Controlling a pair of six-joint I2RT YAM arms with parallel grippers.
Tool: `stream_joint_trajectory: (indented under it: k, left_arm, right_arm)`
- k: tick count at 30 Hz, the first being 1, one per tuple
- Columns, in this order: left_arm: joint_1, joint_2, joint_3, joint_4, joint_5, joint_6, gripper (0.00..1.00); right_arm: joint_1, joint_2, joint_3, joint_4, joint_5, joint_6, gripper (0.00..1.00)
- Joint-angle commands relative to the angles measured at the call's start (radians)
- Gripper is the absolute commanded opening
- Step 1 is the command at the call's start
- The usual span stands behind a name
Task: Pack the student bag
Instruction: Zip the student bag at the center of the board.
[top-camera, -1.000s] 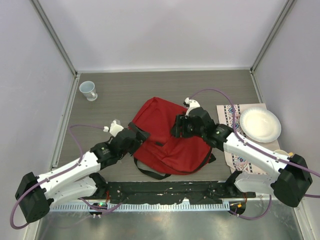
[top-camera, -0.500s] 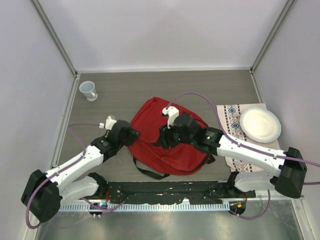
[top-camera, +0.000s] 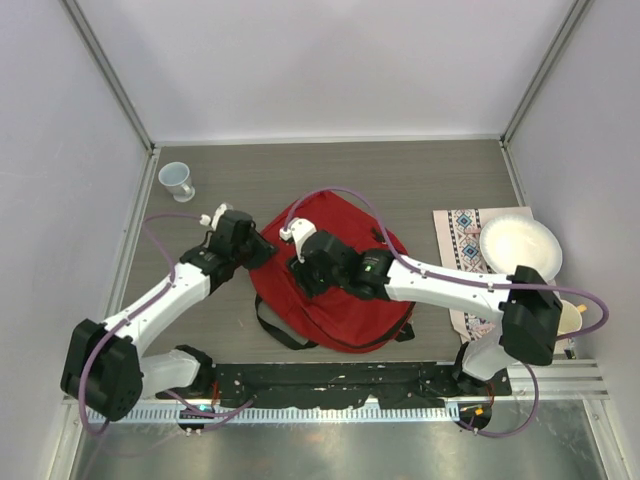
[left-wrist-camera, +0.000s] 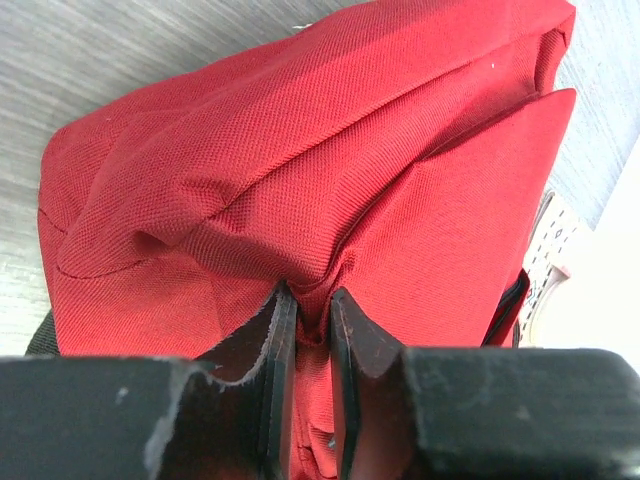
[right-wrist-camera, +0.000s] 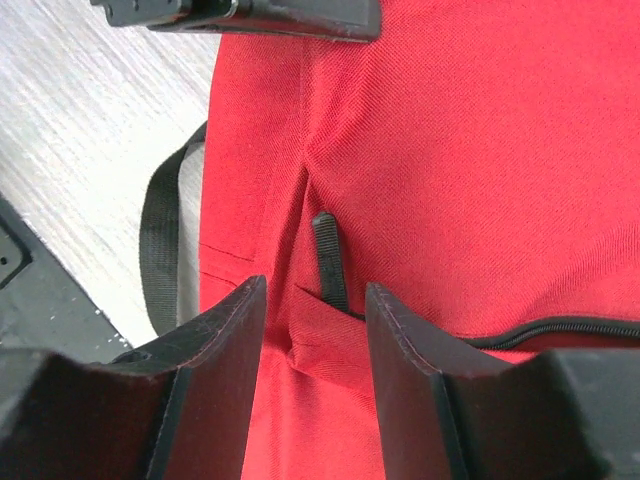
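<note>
Right in the middle of the grey wooden table (top-camera: 400, 180) lies the big red cloth backpack (top-camera: 345, 305) with black straps. The left gripper (top-camera: 266, 252) is at the left edge of the backpack. Its wrist view shows it squeezed shut on a fold of the red cloth, and the fold sticks up between its two black fingers (left-wrist-camera: 275, 350).

The right gripper (top-camera: 297, 277) is over the left part of the backpack, close to the left gripper. Its two black fingers (right-wrist-camera: 215, 345) are spread apart and are not holding anything. Between them you can see a crease in the red cloth and a small black pull tab (right-wrist-camera: 327, 255). A black zipper line (right-wrist-camera: 560, 328) runs off to the right, and a black strap (right-wrist-camera: 160, 230) curves out from under the backpack onto the table.

A small pale cup (top-camera: 178, 180) stands far off near the back left corner. On the right side a round white plate (top-camera: 520, 250) sits on a patterned cloth mat (top-camera: 458, 232), well apart from the backpack
</note>
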Motion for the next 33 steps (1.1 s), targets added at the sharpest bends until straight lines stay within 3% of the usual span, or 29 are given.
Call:
stream_joint_trajectory:
  k: [1,9,20,26,29,33]
  left_arm:
    - [0.039,0.061,0.104,0.049,0.105,0.116,0.2]
    - [0.059,0.132,0.159,0.072,0.231,0.148,0.2]
    - [0.069,0.18,0.205,0.058,0.277,0.177,0.2]
    - [0.076,0.172,0.205,0.055,0.282,0.183,0.2]
    - [0.079,0.174,0.202,0.058,0.288,0.186,0.2]
    - [0.079,0.181,0.198,0.057,0.297,0.199,0.2]
  right_arm:
    - [0.008,0.043,0.088,0.01,0.09,-0.055,0.5]
    - [0.011,0.111,0.122,-0.034,0.152,-0.064,0.48]
    - [0.029,0.146,0.096,-0.024,0.201,-0.046,0.44]
    - [0.029,0.158,0.099,-0.03,0.251,-0.037,0.12]
    - [0.031,0.155,0.101,-0.02,0.247,-0.031,0.06]
    - [0.031,0.128,0.08,0.001,0.233,-0.018,0.05]
